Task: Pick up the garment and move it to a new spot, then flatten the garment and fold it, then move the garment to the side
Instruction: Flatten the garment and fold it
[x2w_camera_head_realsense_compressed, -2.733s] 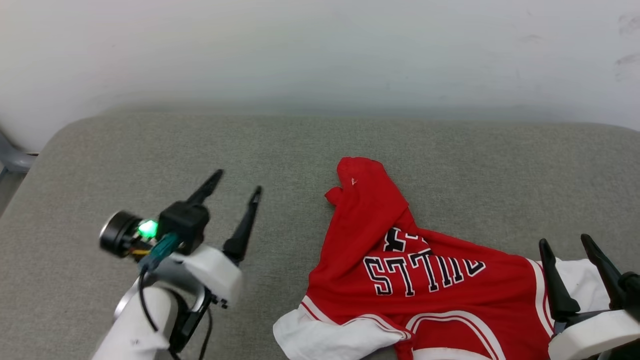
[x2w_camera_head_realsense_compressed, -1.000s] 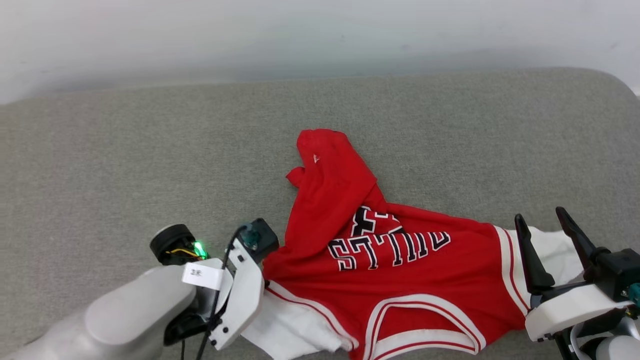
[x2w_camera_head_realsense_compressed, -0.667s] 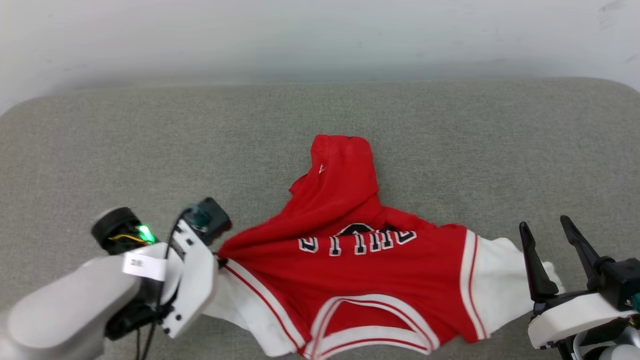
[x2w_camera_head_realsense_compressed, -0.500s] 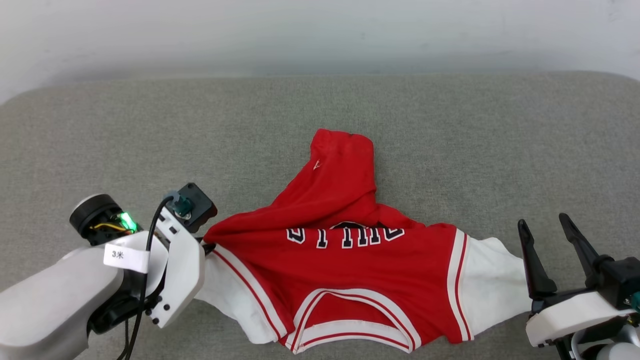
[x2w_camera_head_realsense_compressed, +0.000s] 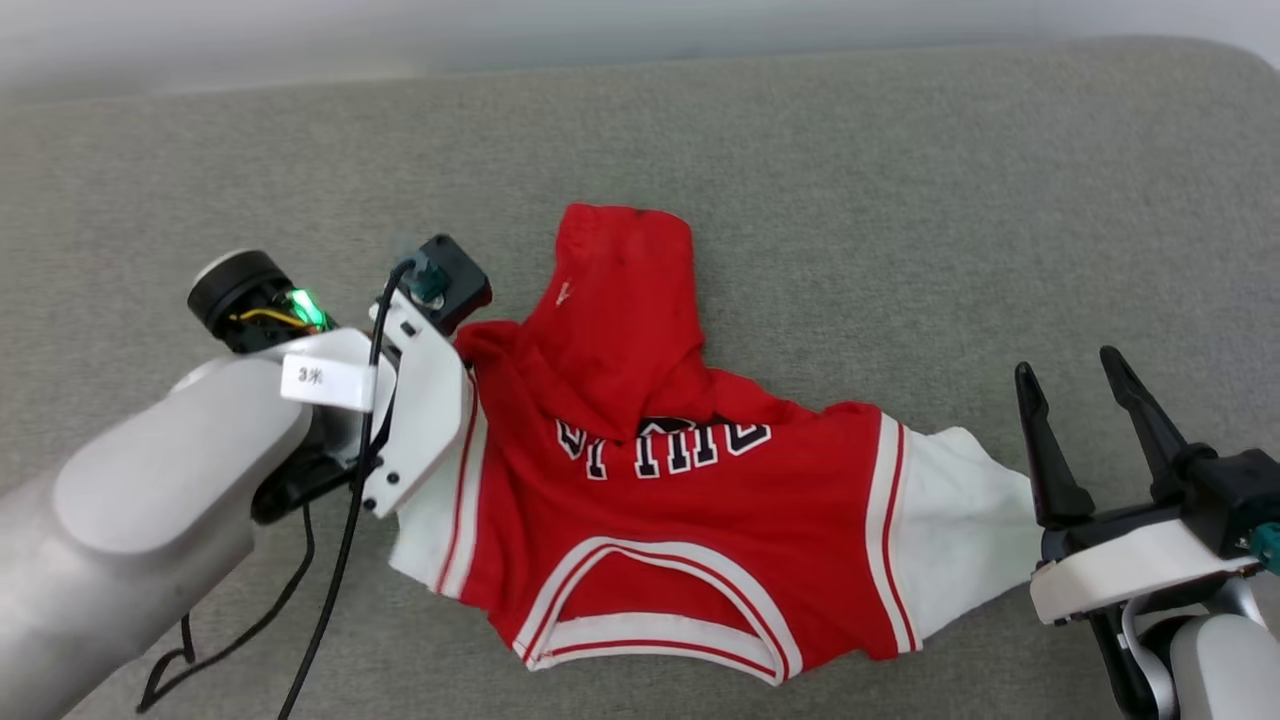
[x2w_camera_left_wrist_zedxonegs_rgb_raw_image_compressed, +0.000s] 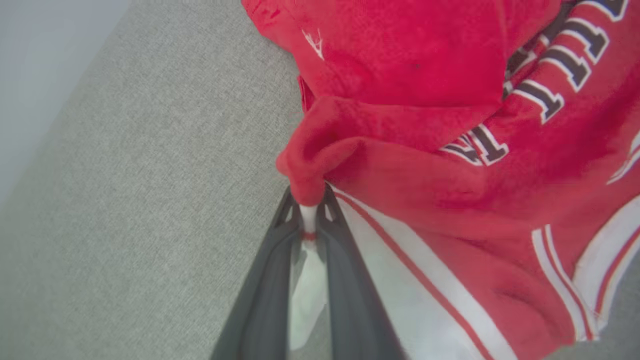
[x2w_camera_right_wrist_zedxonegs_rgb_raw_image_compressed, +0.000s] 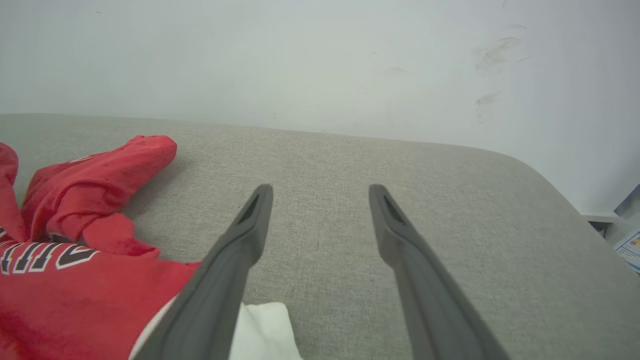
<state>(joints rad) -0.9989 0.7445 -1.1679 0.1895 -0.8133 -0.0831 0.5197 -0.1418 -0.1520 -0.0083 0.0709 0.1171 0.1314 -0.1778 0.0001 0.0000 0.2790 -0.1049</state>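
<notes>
Since half a second back the left gripper (x2w_camera_head_realsense_compressed: 462, 345) has dragged its corner inward. The garment (x2w_camera_head_realsense_compressed: 680, 490), stretched wide then, now bunches at that shoulder, and the camera has tipped as well.

Head view: the shirt lies centre to lower centre on the grey cushion (x2w_camera_head_realsense_compressed: 900, 200), collar toward the bottom edge, with its hem end flopped over the lettering at upper centre. At lower right the right gripper (x2w_camera_head_realsense_compressed: 1065, 365) sits just beside the white sleeve, fingers spread and empty.

Left wrist view: at bottom centre the left gripper (x2w_camera_left_wrist_zedxonegs_rgb_raw_image_compressed: 308, 210) is pinched tight on the striped shoulder seam. Red garment (x2w_camera_left_wrist_zedxonegs_rgb_raw_image_compressed: 450, 175) fills the upper right, cushion (x2w_camera_left_wrist_zedxonegs_rgb_raw_image_compressed: 150, 200) the left.

Right wrist view: the right gripper (x2w_camera_right_wrist_zedxonegs_rgb_raw_image_compressed: 320, 192) holds its fingers wide apart with bare cushion (x2w_camera_right_wrist_zedxonegs_rgb_raw_image_compressed: 350, 165) between them. The garment (x2w_camera_right_wrist_zedxonegs_rgb_raw_image_compressed: 75, 260) is heaped at lower left and the wall (x2w_camera_right_wrist_zedxonegs_rgb_raw_image_compressed: 300, 60) runs across the top.

My call: the flattening is underway, but the shirt is crumpled. Folding and the move aside remain.
</notes>
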